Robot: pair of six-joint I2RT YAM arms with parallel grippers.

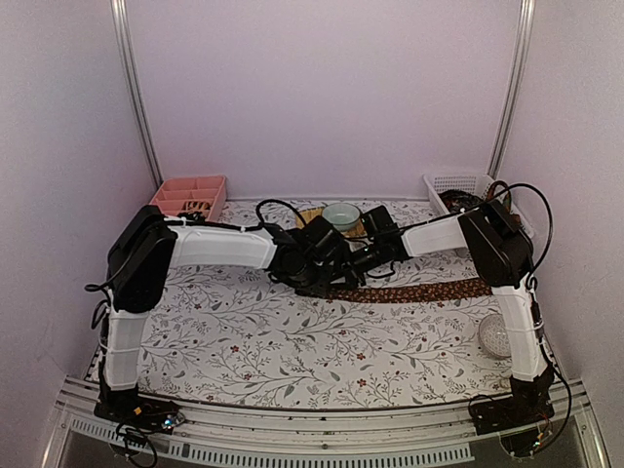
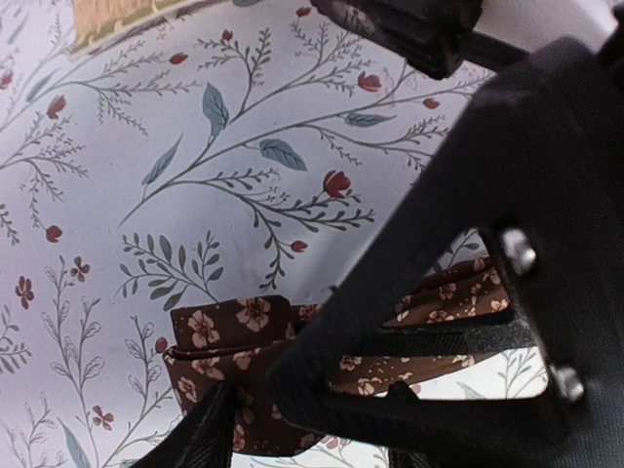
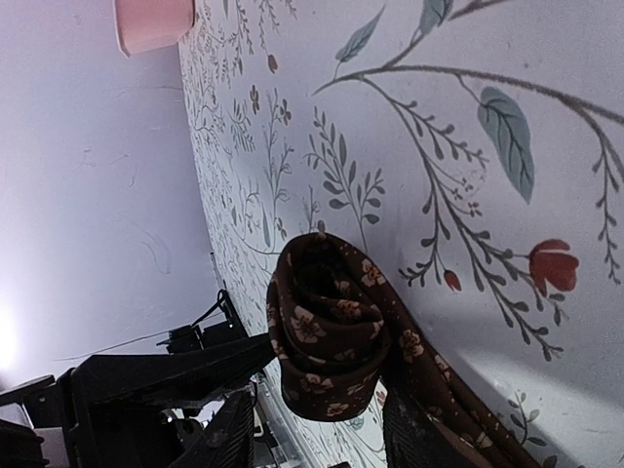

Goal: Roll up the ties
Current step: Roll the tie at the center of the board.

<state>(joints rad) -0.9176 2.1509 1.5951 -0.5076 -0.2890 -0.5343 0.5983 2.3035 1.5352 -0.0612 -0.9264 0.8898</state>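
Near half of the table (image 1: 292, 361) lies open — the tie (image 1: 429, 291), bowl (image 1: 340, 215) and both arms crowd mid-table toward the far edge.

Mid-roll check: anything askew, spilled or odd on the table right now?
Nothing spilled or damaged. The tie lies flat across the floral cloth, its end already wound into a roll where both grippers meet. The roll looks slightly loose and lopsided, not a tight cylinder. The pink tray and white basket sit undisturbed.

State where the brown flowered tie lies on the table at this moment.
In the top view the tie stretches across the floral tablecloth right of centre, its rolled end between the left gripper and right gripper, in front of the bowl.
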